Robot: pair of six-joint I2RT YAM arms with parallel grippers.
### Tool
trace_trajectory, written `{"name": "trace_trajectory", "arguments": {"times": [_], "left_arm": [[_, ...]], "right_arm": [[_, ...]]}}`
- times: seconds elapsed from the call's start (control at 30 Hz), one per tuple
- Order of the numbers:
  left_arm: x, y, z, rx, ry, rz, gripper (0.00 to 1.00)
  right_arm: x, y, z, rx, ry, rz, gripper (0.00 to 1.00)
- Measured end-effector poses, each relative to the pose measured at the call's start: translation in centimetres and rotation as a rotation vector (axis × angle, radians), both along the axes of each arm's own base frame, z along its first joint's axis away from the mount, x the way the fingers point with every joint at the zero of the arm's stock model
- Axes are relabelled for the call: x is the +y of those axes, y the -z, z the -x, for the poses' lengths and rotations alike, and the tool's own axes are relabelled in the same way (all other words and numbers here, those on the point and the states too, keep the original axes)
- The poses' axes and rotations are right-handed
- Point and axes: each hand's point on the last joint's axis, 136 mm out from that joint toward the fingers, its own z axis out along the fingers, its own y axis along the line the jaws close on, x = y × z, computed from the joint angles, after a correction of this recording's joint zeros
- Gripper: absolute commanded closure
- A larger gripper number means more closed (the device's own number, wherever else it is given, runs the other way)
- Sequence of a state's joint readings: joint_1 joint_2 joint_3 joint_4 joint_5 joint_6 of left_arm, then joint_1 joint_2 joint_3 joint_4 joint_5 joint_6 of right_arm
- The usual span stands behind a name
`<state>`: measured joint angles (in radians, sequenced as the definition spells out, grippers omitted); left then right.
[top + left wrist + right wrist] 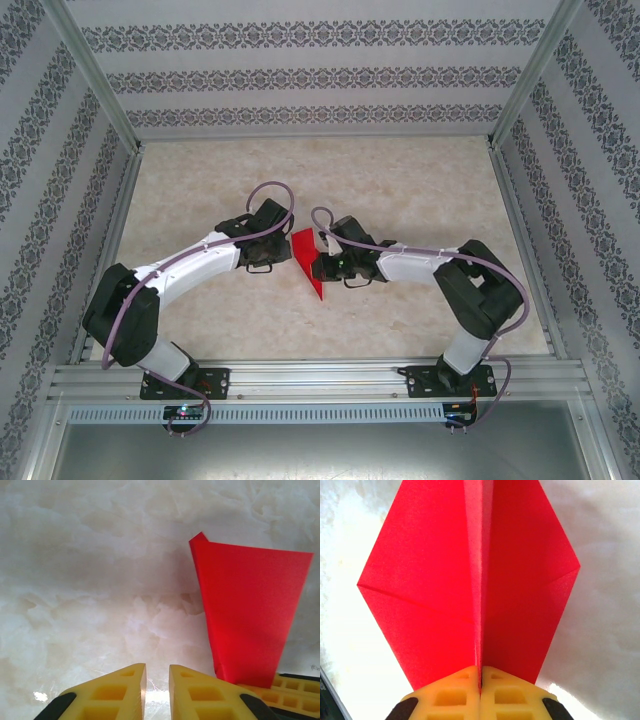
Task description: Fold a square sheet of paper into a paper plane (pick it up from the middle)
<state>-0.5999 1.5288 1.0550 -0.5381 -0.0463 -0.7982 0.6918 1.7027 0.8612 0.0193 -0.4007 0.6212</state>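
On the marble table, both arms met at the middle, where the red paper plane lay with its long axis running from far to near, slanting slightly right toward its near tip. The right gripper was closer, its jaws pressed together on the plane's raised centre crease with a folded wing spread to either side. The left gripper stood just beside the plane with only a narrow gap and nothing in it, so the paper lay to its right.
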Motion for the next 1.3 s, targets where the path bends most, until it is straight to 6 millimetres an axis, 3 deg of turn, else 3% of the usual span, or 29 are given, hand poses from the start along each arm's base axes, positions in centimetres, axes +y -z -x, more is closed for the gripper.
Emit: {"name": "trace_trajectory", "arguments": {"times": [0.5,0.97,1.3], "left_arm": [[0.2,-1.2,-0.3,-0.041,-0.009,0.007,0.74],[1.2,-2.1,-0.2,-0.084,-0.042,-0.007,0.72],[2.0,-2.2,0.2,-0.098,-0.069,-0.013,0.7]], "right_arm": [[-1.4,-3.0,-1.1,-0.105,0.07,0.025,0.97],[-4.6,-3.4,-1.9,-0.185,0.109,0.214,0.96],[-4.2,-4.5,-2.1,-0.263,0.091,0.358,0.96]]}}
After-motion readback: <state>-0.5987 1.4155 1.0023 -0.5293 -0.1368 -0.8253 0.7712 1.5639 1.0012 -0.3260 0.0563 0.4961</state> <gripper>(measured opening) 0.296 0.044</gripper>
